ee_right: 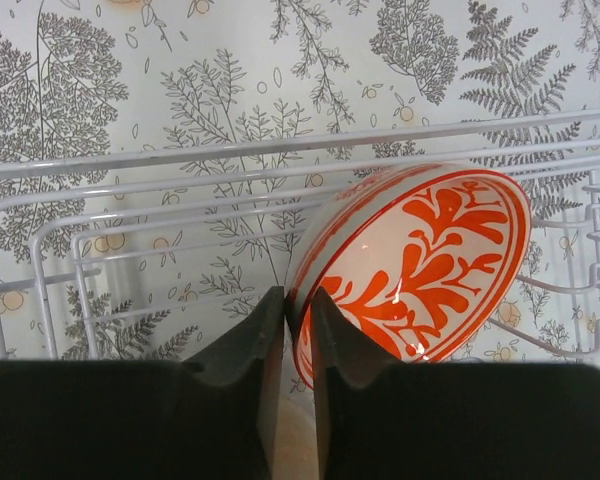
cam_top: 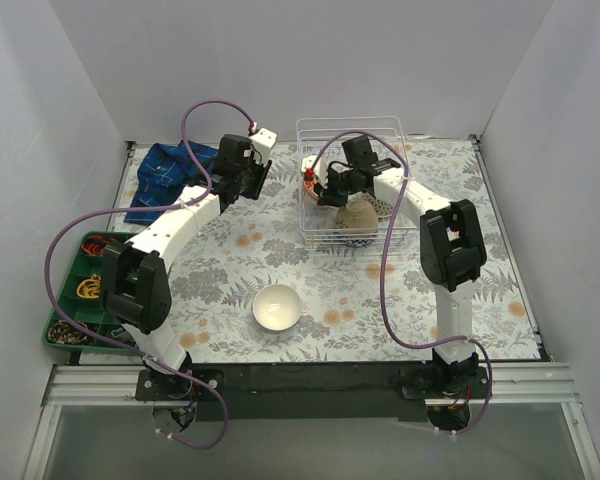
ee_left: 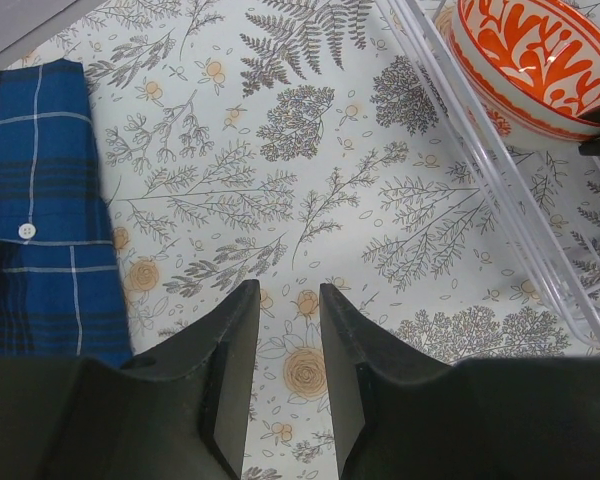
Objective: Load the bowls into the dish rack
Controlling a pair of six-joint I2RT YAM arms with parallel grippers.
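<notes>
One dish rack (cam_top: 400, 135) of thin white wire stands at the far side of the floral tablecloth (ee_left: 380, 200), and the right gripper (ee_right: 296, 310) reaches into it. At least four bowls can be counted. The orange-patterned bowl (ee_right: 420, 270) stands on edge inside the rack, its rim pinched between the right fingers, its body spreading to their right. A tan bowl (cam_top: 358, 213) lies in the rack just nearer than those fingers. A white bowl (cam_top: 277, 305) sits upright on the cloth, well apart from both grippers. The left gripper (ee_left: 287, 290) hovers over bare cloth, fingers parted, holding nothing; a blue plaid shirt (ee_left: 40, 200) lies to their left, the rack wall ahead to their right. A green compartment tray (cam_top: 72, 268) sits beside the left arm.
</notes>
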